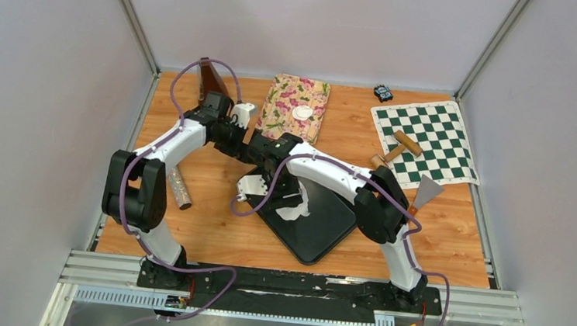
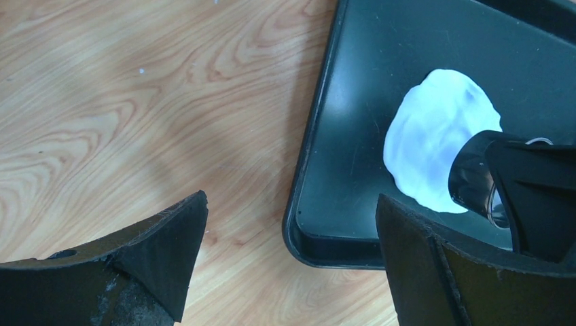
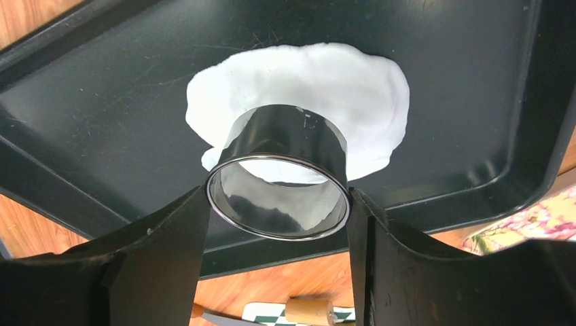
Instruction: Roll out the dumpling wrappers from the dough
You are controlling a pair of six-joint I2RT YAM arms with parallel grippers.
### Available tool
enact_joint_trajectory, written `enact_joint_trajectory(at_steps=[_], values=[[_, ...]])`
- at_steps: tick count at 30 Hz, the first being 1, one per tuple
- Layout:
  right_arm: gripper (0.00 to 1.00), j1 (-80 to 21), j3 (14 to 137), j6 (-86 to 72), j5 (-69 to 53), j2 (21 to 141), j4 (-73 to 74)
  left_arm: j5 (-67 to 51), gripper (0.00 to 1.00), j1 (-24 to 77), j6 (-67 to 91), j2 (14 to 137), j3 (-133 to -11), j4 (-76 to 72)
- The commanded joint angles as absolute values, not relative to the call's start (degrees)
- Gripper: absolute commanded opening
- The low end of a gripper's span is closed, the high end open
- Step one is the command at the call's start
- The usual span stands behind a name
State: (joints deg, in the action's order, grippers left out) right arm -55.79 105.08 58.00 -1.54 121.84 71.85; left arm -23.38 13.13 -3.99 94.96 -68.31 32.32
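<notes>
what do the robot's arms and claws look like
The left arm and right arm are white tapered links joined by bulky black joints, each trailed by a looping purple cable. The left claw and right claw each have two black wedge-shaped fingers.

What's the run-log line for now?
right hand: shut on shiny metal ring cutter, over flat white dough sheet in black tray | left hand: open, empty, beside tray | round white dough disc on floral cloth
</notes>
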Motion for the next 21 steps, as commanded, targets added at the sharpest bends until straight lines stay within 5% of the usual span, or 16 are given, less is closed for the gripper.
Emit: enact_joint_trajectory(at_steps=[1, 12, 21], values=[[0.0, -55.43, 105.77, 61.0, -6.08, 120.2, 70.55, -20.96, 1.0, 15.29, -6.13, 96.96, -70.3, 32.33], [0.0, -54.64, 106.44, 62.89, -5.25, 120.56, 71.38, -14.26, 0.79, 20.08, -7.51, 105.58, -73.89, 34.76], [0.0, -53.3, 108.37, 64.8, -5.95, 122.36, 73.84, -14.22, 0.48, 21.2, -7.86, 109.07, -75.33, 36.05]])
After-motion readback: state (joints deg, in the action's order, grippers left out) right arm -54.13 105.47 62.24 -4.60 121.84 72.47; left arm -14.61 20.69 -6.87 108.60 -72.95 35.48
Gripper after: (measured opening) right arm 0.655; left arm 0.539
